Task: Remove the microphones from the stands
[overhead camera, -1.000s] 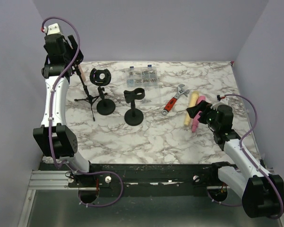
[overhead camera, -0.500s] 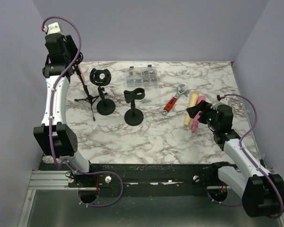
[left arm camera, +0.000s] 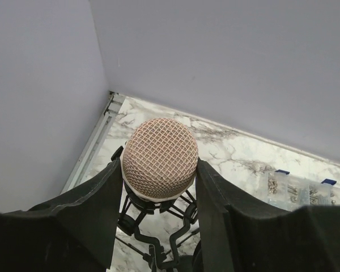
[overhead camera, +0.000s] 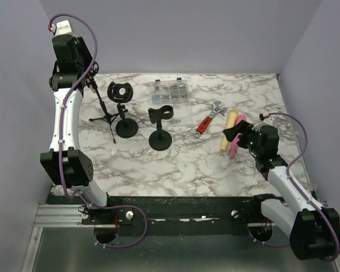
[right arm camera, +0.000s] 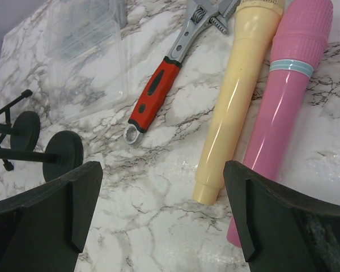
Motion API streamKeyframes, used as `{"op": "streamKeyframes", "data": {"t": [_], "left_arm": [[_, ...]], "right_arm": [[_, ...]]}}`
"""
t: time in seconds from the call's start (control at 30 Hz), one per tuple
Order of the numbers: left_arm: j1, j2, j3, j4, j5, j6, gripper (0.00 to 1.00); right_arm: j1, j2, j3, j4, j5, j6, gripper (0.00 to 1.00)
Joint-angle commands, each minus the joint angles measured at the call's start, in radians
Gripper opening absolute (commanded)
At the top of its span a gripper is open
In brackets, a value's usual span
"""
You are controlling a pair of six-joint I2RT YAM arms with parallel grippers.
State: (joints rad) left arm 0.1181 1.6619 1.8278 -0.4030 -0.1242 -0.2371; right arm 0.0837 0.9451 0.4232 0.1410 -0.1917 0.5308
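Observation:
A microphone (left arm camera: 159,157) with a rose-gold mesh head stands upright in the black shock mount (left arm camera: 158,226) of a tripod stand (overhead camera: 105,113) at the table's far left. My left gripper (left arm camera: 158,164) is lifting it, its two black fingers (left arm camera: 96,198) pressed against both sides of the mesh head. In the top view the left gripper (overhead camera: 78,71) hides the microphone. My right gripper (right arm camera: 164,209) hovers open by the cream and pink microphones at the right (overhead camera: 233,136), holding nothing.
Two black round-base stands (overhead camera: 126,127) (overhead camera: 160,139) stand mid-table. A clear parts box (overhead camera: 171,90) sits at the back. A red-handled wrench (right arm camera: 158,85), a cream microphone (right arm camera: 232,102) and a pink microphone (right arm camera: 283,113) lie by the right gripper. The left wall is close behind the tripod.
The left gripper's fingers have closed in on the microphone head, and the left wrist has risen a little. The right arm has not moved.

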Motion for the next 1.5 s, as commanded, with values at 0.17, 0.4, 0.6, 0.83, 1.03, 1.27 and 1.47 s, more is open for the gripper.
{"op": "streamKeyframes", "data": {"t": [0.17,0.4,0.6,0.83,1.03,1.27,1.47], "left_arm": [[-0.049,-0.143,0.132,-0.001,-0.168,0.024,0.00],[-0.144,-0.278,0.171,0.045,-0.265,0.089,0.00],[-0.220,-0.419,0.098,0.042,-0.219,0.055,0.00],[-0.228,-0.576,-0.104,0.010,0.192,-0.175,0.00],[-0.233,-0.612,-0.266,0.128,0.653,-0.380,0.00],[-0.327,-0.614,-0.482,0.390,0.910,-0.527,0.00],[-0.428,-0.571,-0.571,0.455,1.015,-0.540,0.00]], "right_arm": [[-0.002,0.002,-0.014,0.029,0.010,-0.003,0.97],[-0.002,0.000,-0.015,0.030,0.016,-0.003,0.97],[-0.002,0.005,-0.001,0.027,-0.016,-0.009,0.97],[-0.002,0.029,0.100,-0.085,-0.170,0.019,0.97],[-0.001,0.077,0.242,-0.206,-0.273,-0.022,0.97],[0.080,0.088,0.391,-0.242,-0.441,-0.012,1.00],[0.320,0.068,0.478,-0.210,-0.462,0.014,1.00]]}}
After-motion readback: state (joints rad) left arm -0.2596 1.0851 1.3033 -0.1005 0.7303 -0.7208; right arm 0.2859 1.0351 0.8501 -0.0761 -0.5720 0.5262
